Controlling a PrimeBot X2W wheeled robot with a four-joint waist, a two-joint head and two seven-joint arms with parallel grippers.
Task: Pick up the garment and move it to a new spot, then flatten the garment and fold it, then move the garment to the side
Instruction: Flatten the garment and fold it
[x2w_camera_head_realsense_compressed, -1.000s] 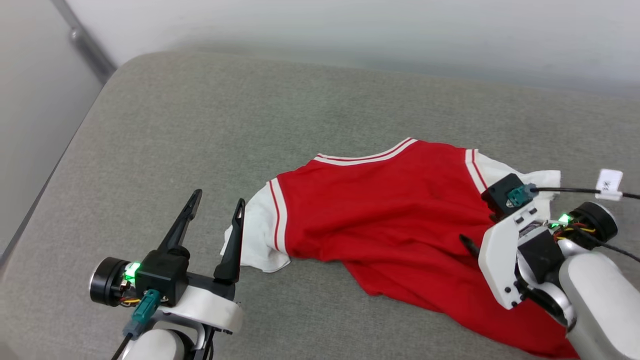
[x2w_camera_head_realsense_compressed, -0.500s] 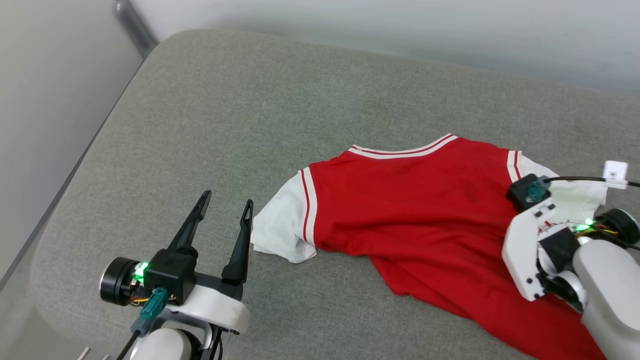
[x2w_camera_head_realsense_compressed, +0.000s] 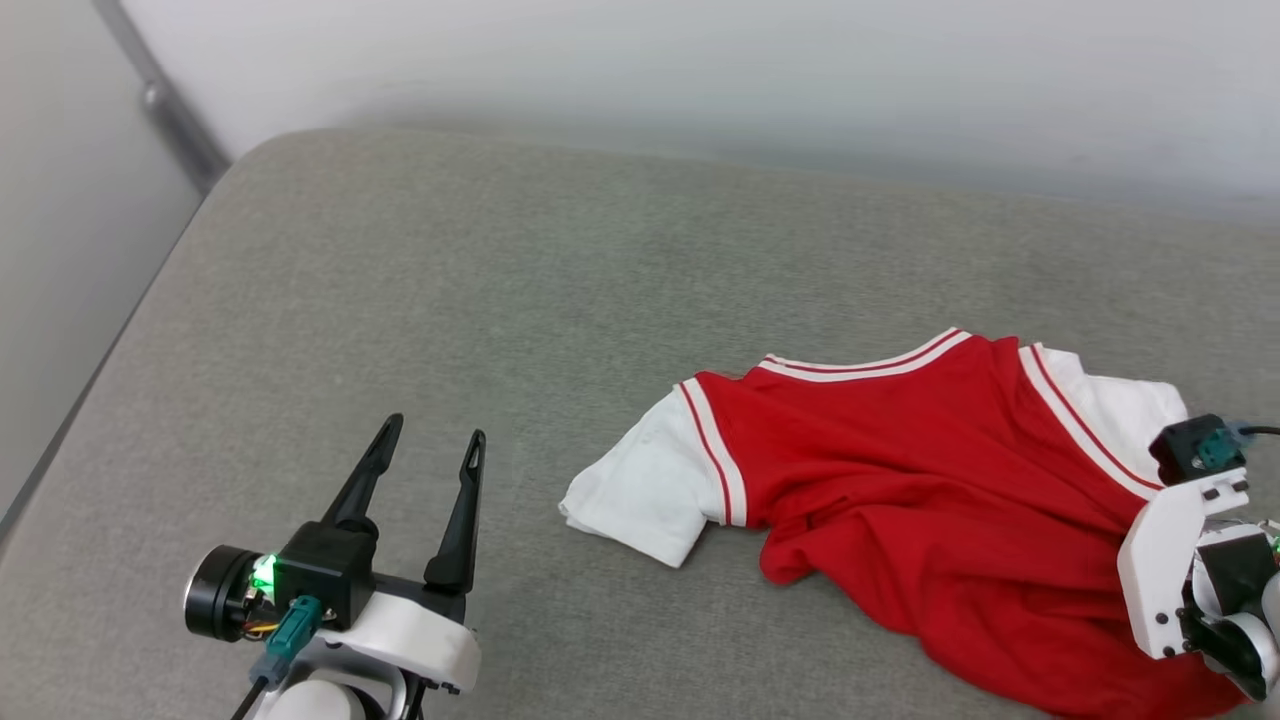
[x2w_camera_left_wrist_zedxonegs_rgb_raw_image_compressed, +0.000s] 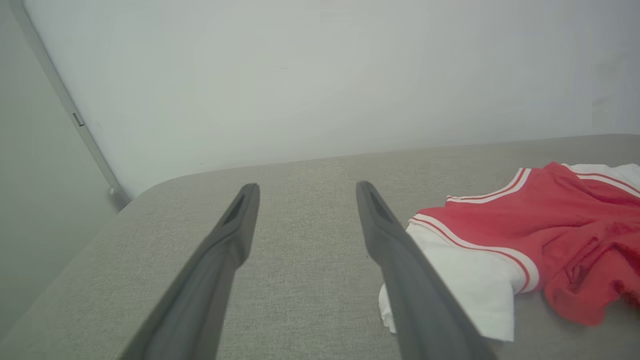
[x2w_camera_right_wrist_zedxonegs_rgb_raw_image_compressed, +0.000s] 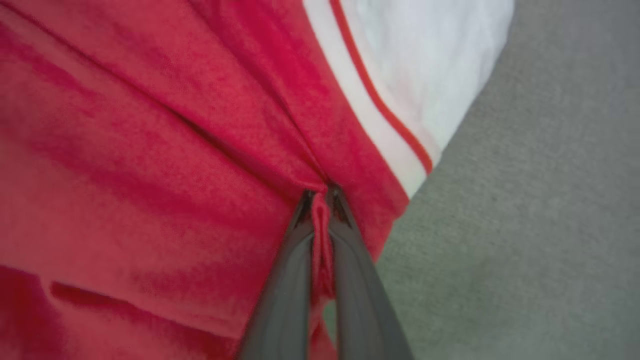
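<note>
On a grey fabric cushion (x2w_camera_head_realsense_compressed: 450, 280), the right gripper (x2w_camera_right_wrist_zedxonegs_rgb_raw_image_compressed: 320, 197) pinches a fold of the red, white-sleeved jersey T-shirt (x2w_camera_head_realsense_compressed: 930, 450); left gripper (x2w_camera_head_realsense_compressed: 435, 430) gapes nearby, pale wall (x2w_camera_head_realsense_compressed: 700, 60) behind

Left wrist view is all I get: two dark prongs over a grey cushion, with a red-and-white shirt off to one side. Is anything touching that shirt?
Observer: Yes. The right gripper is shut on the garment, with a fold of red cloth pinched between its fingers.
Operator: Which part did it pinch?
Observer: The red body, close to the striped seam of the near white sleeve.
Operator: And my two prongs, are they on the shirt?
Observer: No. They are the left gripper, open. The head view shows bare grey cushion between it and the far white sleeve.
</note>
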